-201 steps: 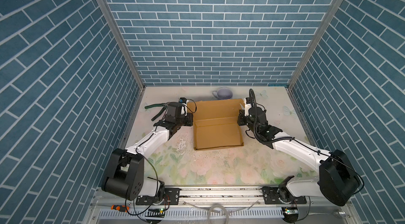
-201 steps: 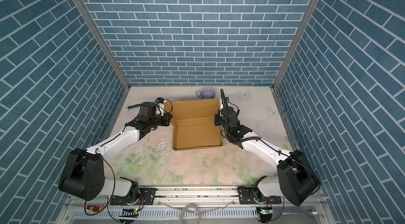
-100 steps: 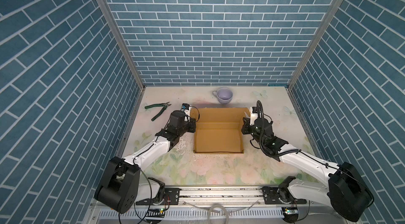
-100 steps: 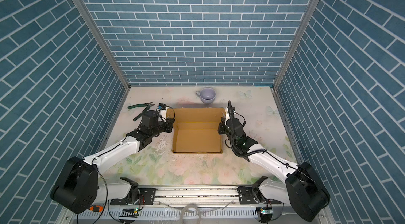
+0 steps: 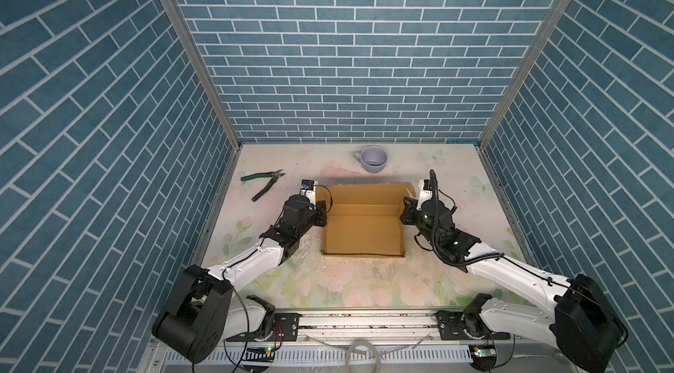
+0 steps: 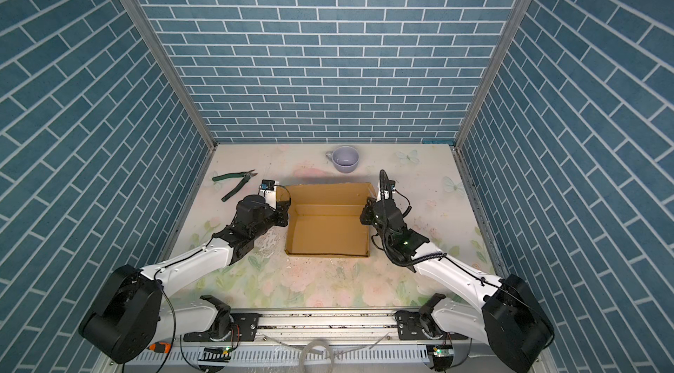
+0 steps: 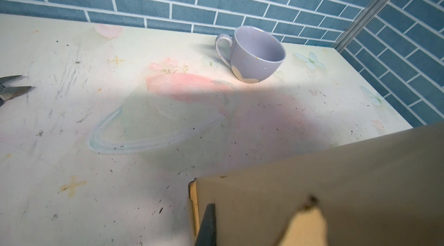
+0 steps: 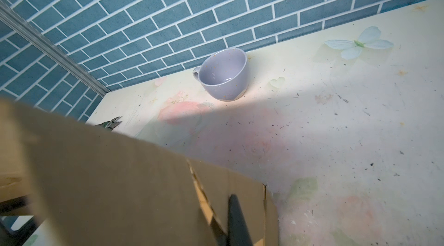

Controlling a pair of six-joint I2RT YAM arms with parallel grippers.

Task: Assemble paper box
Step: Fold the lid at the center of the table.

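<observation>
Jaws of your left gripper (image 5: 323,211) and right gripper (image 5: 404,212) are pinched together, each clamping a side wall. On the pale floral counter (image 5: 364,291), the plain brown corrugated cardboard box (image 5: 361,236) sits in the middle between them, open-topped, with its rear lid flap raised. You look to be squaring its walls: hold both sides level, press evenly, don't twist. Green-handled cutters (image 5: 264,182) and a lilac ceramic cup (image 5: 374,159) lie beyond it, not touching.

We see plain brown paper box (image 5: 363,236), speckled lilac cup (image 5: 374,159), green-handled pliers (image 5: 270,178), pastel floral table (image 5: 350,280), blue brick-pattern walls (image 5: 350,61).
</observation>
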